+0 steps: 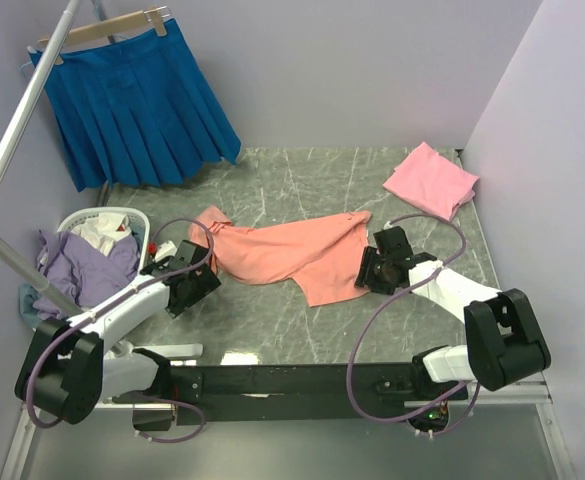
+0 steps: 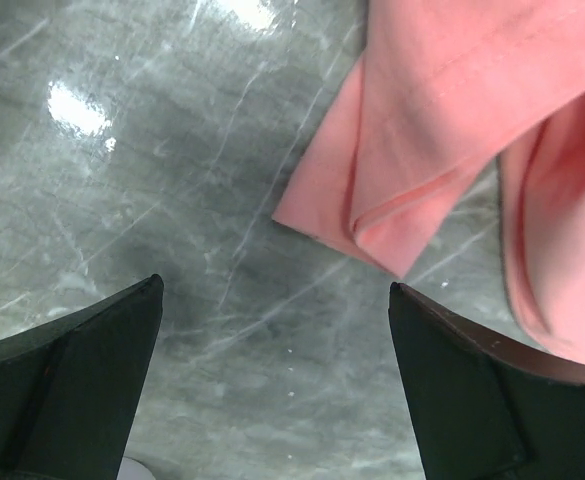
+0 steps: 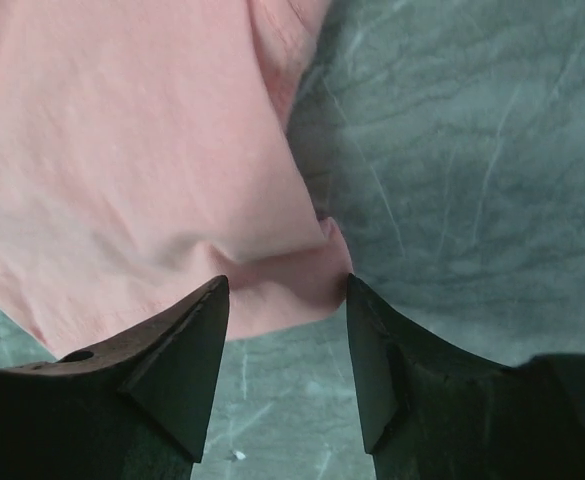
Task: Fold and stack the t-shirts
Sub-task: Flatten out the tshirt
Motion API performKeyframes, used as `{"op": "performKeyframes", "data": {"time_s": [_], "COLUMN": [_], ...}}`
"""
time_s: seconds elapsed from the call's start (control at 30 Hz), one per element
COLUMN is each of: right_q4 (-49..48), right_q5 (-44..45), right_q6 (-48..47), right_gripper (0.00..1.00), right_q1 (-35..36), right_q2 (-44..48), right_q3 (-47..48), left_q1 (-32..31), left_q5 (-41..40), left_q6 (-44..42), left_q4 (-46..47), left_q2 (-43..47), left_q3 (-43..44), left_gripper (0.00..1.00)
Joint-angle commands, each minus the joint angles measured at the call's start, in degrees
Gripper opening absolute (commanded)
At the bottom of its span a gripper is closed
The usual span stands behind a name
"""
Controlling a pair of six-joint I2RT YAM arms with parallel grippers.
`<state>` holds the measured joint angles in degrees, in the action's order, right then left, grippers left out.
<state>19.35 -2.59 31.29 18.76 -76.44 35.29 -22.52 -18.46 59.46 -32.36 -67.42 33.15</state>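
The salmon-orange t-shirt (image 1: 292, 252) lies crumpled and spread across the middle of the table. A lighter pink t-shirt (image 1: 430, 180) lies folded at the back right corner. My left gripper (image 1: 204, 280) is open just left of the salmon shirt's left end; in the left wrist view its jaws stand wide apart over bare table, with a folded shirt edge (image 2: 402, 210) just beyond. My right gripper (image 1: 370, 268) is open at the shirt's right edge; in the right wrist view a corner of the shirt (image 3: 302, 280) lies between the jaw tips.
A bright blue pleated skirt (image 1: 137, 105) hangs on a hanger at the back left. A white basket (image 1: 97, 222) with purple and white clothes sits at the left edge. A white pole (image 1: 17, 130) slants across the left. Walls close the back and right.
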Motion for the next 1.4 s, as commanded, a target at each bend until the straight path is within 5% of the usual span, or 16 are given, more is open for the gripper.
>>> {"op": "performKeyframes", "data": {"time_s": [0.0,0.17,0.67,0.83,0.97,1.07,1.17,1.37], "right_q4": [-2.56,-2.57,-3.01,-3.09,-3.27,-3.45,-4.32,-2.31], "right_q5": [0.83,0.92,0.31,0.13,0.30,0.22,-1.19,-1.72], "right_q6": [0.79,0.18,-0.88,-0.88,-0.79,-1.05,-1.67,-1.93], "right_gripper": [0.56,0.42,0.41,0.34,0.12,0.00,0.00,0.00], "right_q1": [0.57,0.57,0.57,0.57,0.57,0.57,0.57,0.66], "right_q2": [-2.92,-3.36,-3.97,-3.98,-3.97,-4.41,-3.89,7.42], "right_q3": [-1.10,-0.66,-0.13,-0.13,-0.13,0.39,0.22,0.65], "left_q1": [-0.68,-2.61,-5.34,-6.30,-6.48,-6.48,-6.48,-6.48], "left_q5": [-1.76,-2.37,-11.51,-11.51,-11.60,-11.25,-10.46,-7.21], "left_q6": [0.92,1.97,-0.92,-1.72,-1.72,-2.24,-2.86,-6.28], "left_q4": [3.70,5.55,11.18,11.01,10.83,10.83,11.18,9.43], "left_q2": [-1.14,-2.01,-9.83,-12.56,-14.49,-15.81,-16.43,-9.78], "left_q3": [-1.15,-2.29,4.20,5.61,6.67,7.46,7.98,10.35], "left_gripper": [0.99,0.99,0.91,0.78,0.57,0.31,0.01,0.01]}}
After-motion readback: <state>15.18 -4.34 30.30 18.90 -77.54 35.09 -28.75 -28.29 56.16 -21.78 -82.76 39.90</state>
